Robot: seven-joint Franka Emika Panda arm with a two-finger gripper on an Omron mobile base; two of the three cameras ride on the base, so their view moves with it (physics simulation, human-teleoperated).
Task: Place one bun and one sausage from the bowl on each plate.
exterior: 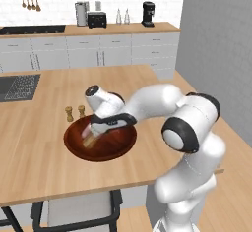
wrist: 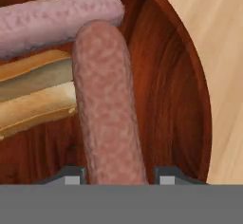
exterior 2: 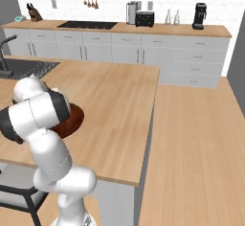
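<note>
Gripping sausage [wrist: 109,109] lengthwise along view, gripper [wrist: 116,178] in bowl [wrist: 175,99].

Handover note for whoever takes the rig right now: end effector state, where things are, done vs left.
End effector: down in the bowl, fingers either side of the darker sausage and closed on it; not lifted yet.
Bowl sits on the island counter, near its front edge. Inside: a second, paler sausage touching the tip of the gripped one, and a split bun lying beside both.
Done: nothing visibly plated.
Left: lift this sausage, plate it, then the buns and the other sausage.
</note>
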